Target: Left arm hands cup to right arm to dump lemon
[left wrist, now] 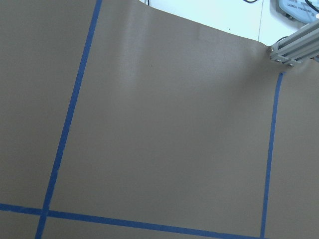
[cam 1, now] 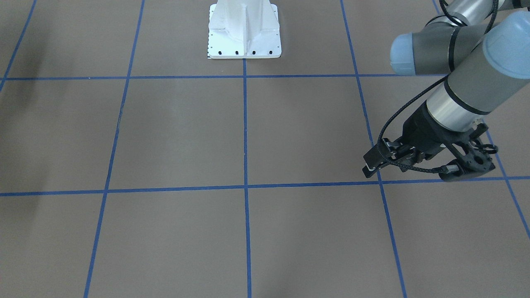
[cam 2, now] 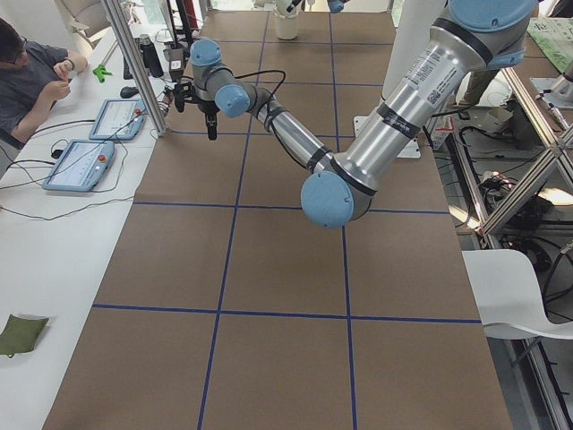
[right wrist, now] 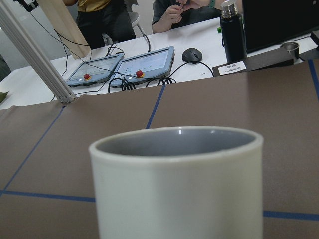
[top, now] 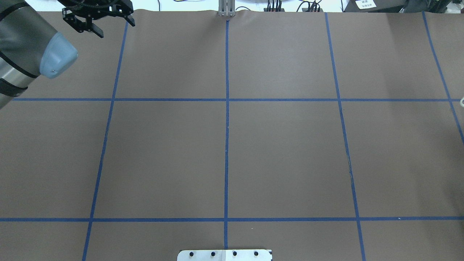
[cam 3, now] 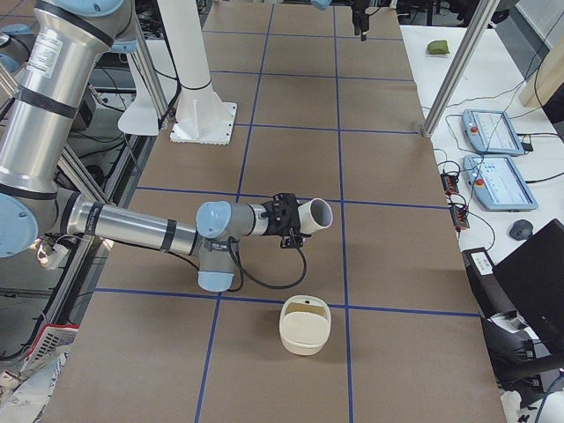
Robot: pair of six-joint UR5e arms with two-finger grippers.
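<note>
My right gripper point(cam 3: 295, 220), on the near arm in the exterior right view, holds the cream-white cup point(cam 3: 315, 214) tilted well above the table, mouth pointing up and away from the arm. In the right wrist view the cup point(right wrist: 177, 189) fills the lower frame with its grey inside showing; no lemon is visible. My left gripper point(cam 1: 374, 161) hangs empty above the brown mat at the table's other end, fingers apart in the overhead view point(top: 112, 27). It is small in the exterior left view point(cam 2: 211, 130).
A cream bowl point(cam 3: 304, 330) sits on the mat just in front of the held cup. The white robot base point(cam 1: 244, 33) stands at the table's robot side. Control tablets point(right wrist: 144, 62), a black bottle point(right wrist: 233, 30) and seated operators point(cam 2: 27, 81) line the side bench.
</note>
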